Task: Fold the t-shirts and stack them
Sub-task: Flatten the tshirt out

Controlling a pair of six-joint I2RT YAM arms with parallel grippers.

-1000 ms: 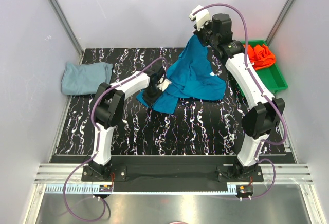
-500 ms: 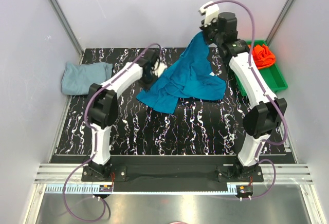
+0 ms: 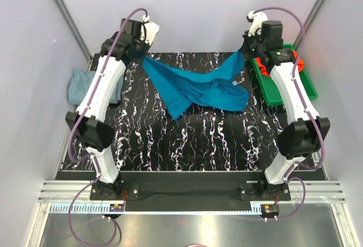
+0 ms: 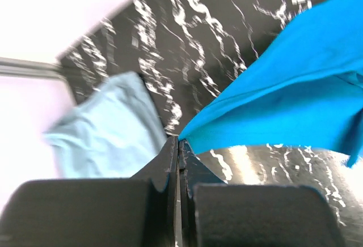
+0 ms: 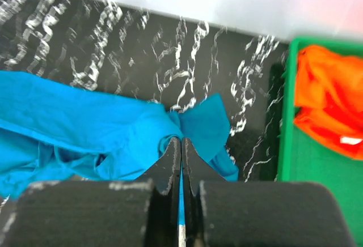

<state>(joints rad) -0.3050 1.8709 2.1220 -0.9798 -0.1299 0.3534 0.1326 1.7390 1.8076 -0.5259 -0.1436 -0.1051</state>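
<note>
The teal-blue t-shirt [image 3: 198, 85] hangs stretched between my two grippers above the black marbled table [image 3: 215, 139], its middle sagging onto the surface. My left gripper [image 4: 179, 140] is shut on one corner of the teal-blue t-shirt [image 4: 295, 77] at the far left. At the far right my right gripper [image 5: 181, 139] is shut on another corner of the teal-blue t-shirt [image 5: 74, 122]. A pale grey-blue t-shirt [image 3: 79, 85] lies folded at the table's left edge, partly behind my left arm. The orange-red t-shirt [image 5: 329, 102] sits crumpled in the green tray [image 5: 317, 173].
The green tray [image 3: 283, 91] stands at the table's far right, under my right arm. White walls close in the back and both sides. The metal frame rail runs along the near edge by the arm bases.
My left gripper closed on the shirt's corner and swung up to the far left. My right gripper moved right toward the tray, pulling the shirt wide between them.
</note>
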